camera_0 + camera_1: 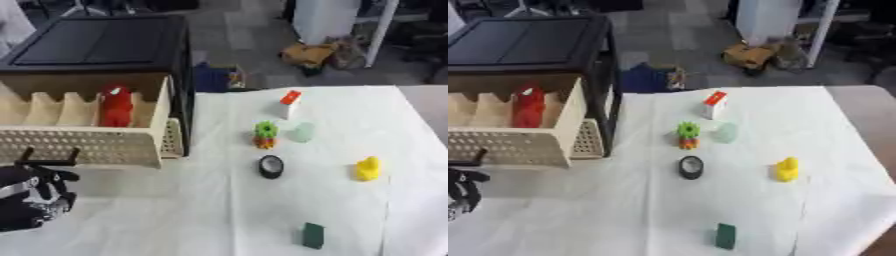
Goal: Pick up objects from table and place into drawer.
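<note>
the fingers (54, 176) of the robot's black left hand (33, 202) show at the lower left of the left eye view, curled in and holding nothing, just below the front of the pulled-out drawer. that cream perforated plastic drawer (87, 145) stands open from a black cabinet (96, 40), split by dividers into compartments, and a red bottle-shaped object with a pale top (115, 106) stands upright in the second compartment from the right. on the white-covered counter (175, 215) to the right lie a small white box with a red-orange top (290, 102), a green gear-like toy on an orange base (265, 134), a pale translucent green cup-like thing (303, 132) just beside the toy, a black round ring like a tape roll (271, 166), a yellow duck-shaped toy (368, 168) and, nearest the camera, a dark green block (313, 235). these are well apart from the hand.

in the right eye view only a sliver of the left hand shows at the lower left edge, below the drawer front. the red object is again in the second compartment from the right, and the counter things keep the same layout. the right hand shows in neither view.
</note>
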{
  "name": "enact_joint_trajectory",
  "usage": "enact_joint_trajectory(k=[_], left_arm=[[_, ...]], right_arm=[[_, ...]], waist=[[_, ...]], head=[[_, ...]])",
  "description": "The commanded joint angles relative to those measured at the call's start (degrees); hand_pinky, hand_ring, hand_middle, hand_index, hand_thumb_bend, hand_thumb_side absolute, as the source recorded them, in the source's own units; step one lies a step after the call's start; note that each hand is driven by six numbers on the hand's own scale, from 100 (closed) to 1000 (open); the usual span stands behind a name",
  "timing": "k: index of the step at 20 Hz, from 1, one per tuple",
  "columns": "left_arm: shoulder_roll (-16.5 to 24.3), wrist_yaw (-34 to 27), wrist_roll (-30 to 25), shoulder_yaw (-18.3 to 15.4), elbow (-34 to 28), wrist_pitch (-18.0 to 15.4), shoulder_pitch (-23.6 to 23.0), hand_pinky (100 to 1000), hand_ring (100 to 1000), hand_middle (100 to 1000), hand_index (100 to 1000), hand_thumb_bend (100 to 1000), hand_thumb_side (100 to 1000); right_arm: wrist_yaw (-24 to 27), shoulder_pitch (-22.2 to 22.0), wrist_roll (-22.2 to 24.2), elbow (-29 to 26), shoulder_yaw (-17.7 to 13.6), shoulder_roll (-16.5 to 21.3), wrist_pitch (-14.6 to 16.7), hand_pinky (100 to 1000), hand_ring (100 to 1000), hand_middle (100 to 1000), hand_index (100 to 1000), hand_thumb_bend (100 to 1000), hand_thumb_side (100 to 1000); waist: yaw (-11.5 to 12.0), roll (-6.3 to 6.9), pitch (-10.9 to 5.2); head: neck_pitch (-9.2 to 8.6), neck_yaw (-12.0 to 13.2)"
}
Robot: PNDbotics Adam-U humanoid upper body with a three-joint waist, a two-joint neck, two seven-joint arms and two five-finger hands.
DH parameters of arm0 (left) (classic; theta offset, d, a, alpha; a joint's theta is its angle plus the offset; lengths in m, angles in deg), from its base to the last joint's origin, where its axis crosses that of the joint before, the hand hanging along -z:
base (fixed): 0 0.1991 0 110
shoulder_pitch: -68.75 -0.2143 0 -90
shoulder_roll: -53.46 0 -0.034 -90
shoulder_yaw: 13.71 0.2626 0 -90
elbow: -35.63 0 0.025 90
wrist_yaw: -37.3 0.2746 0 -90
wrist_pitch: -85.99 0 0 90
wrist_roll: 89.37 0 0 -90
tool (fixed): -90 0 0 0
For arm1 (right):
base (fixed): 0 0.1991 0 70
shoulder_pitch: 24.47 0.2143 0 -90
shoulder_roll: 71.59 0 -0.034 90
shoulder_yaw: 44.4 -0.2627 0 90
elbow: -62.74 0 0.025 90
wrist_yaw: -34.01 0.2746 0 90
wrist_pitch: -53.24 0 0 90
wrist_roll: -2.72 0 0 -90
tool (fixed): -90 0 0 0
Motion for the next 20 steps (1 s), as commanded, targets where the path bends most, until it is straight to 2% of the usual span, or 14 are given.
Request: enact_joint_trajectory(k=[1,5,11,20], left_arm=[[0.56,-1.10,0.63,-0.76,-0.47,-0.21,1.31,465,748,739,976,100,1000],[-0.11,-3.40,0.84,-0.93,-1.49,-0.01,2.21,420,702,694,962,100,1000],[-0.76,-6.26,0.85,-1.50,-2.92,0.85,3.56,414,695,685,960,100,1000],[-2.77,-5.86,1.34,-1.77,1.94,2.08,6.29,414,693,686,953,100,1000]], right_arm=[[-0.40,0.51,-0.23,-0.96,-0.77,0.98,-0.15,561,608,657,867,100,1000],[-0.51,0.46,-0.30,-0.96,-0.87,0.87,-0.37,560,608,657,866,100,1000],[-0.57,0.44,-0.31,-0.96,-0.91,0.82,-0.57,560,607,656,866,100,1000],[-0.57,0.38,0.00,-0.96,-0.81,0.89,-0.55,560,606,656,866,100,1000]], waist=[[-0.11,-0.08,-0.74],[-0.22,0.01,-0.75],[-0.38,0.22,-0.76],[-0.63,0.53,-0.82]], head=[[-0.67,0.24],[-0.72,0.28],[-0.88,0.03],[-1.09,-0.11]])
